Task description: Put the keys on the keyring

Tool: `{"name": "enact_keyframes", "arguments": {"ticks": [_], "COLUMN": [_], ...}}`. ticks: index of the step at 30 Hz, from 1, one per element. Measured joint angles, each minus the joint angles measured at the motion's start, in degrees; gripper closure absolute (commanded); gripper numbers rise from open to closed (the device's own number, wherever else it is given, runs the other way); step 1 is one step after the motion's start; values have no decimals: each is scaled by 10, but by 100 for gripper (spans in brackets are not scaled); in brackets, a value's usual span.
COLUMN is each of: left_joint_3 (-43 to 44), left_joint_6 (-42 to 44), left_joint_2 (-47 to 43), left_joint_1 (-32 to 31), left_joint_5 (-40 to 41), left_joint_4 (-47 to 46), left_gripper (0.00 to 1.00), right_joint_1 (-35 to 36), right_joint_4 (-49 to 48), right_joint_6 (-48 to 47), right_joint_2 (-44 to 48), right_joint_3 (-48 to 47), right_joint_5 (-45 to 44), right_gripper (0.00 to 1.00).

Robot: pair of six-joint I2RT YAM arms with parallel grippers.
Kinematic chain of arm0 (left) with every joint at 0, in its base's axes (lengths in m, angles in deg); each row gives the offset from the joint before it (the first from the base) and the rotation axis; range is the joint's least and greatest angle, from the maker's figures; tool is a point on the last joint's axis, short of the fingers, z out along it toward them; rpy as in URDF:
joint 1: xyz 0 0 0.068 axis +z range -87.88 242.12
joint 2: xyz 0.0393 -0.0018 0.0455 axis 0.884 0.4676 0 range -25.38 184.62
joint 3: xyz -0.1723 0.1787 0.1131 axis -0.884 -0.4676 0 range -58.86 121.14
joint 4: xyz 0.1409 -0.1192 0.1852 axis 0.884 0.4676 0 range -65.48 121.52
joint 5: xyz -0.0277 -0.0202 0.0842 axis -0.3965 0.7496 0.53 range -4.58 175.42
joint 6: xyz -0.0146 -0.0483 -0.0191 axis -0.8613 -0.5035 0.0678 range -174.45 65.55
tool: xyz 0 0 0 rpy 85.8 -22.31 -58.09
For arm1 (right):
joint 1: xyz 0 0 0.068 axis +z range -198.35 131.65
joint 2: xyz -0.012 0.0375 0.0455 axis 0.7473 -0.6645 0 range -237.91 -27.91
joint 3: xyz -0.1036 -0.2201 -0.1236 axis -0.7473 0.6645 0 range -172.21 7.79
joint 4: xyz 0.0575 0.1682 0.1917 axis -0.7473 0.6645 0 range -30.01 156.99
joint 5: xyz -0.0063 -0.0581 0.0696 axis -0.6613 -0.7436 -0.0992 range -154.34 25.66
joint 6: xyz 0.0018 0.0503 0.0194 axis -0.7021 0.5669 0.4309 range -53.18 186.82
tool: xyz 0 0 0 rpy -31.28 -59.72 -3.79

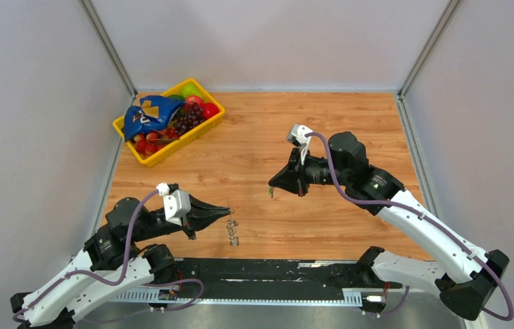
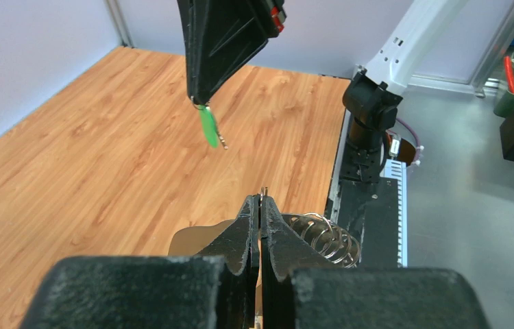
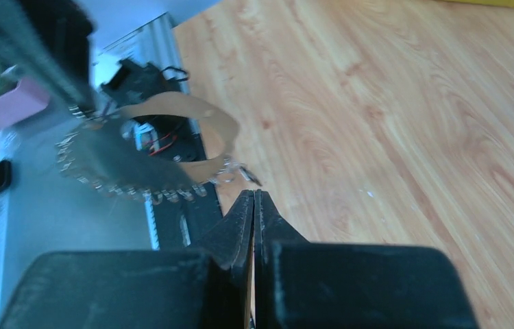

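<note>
Two arms, one key, one ring, both held off the table

From above, the left gripper (image 1: 225, 214) holds the keyring (image 1: 233, 232) over the near middle of the table (image 1: 336, 130). The metal coil dangles free below its tips, probably so the ring is offered to the other arm. The right gripper (image 1: 275, 184) faces it from the right and a little farther back, with the green key (image 1: 271, 193) hanging at its tip. Key and ring are near each other but apart.

In the left wrist view the jaws are clenched on a thin bit of wire, and the ring's coils (image 2: 323, 236) sit just right of them. The key (image 2: 207, 127) hangs beyond, nipped at its top.

In the right wrist view the jaws are pressed together and the key itself is hidden. The keyring (image 3: 172, 140), blurred, hangs just ahead to the left.
</note>
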Motion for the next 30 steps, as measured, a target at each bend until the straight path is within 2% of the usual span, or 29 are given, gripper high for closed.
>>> {"name": "enact_keyframes", "arguments": {"ticks": [5, 11, 18, 30], "left_joint_3": [0, 0, 0, 0], "left_joint_6": [2, 3, 3, 3], "left_joint_2": [6, 14, 14, 14], "left_joint_1": [0, 0, 0, 0], "left_joint_5": [-29, -53, -72, -76], "left_joint_4": [0, -1, -1, -2], "left_gripper": [100, 100, 100, 100], "right_joint_1": [63, 139, 178, 215], "right_joint_4": [53, 98, 113, 96], "right_joint_6": [-61, -115, -137, -134], "right_joint_2": [-4, -38, -73, -81], "right_joint_3": [-45, -85, -117, -123], "right_joint_5": [50, 69, 58, 48], "right_gripper": [100, 100, 100, 100]}}
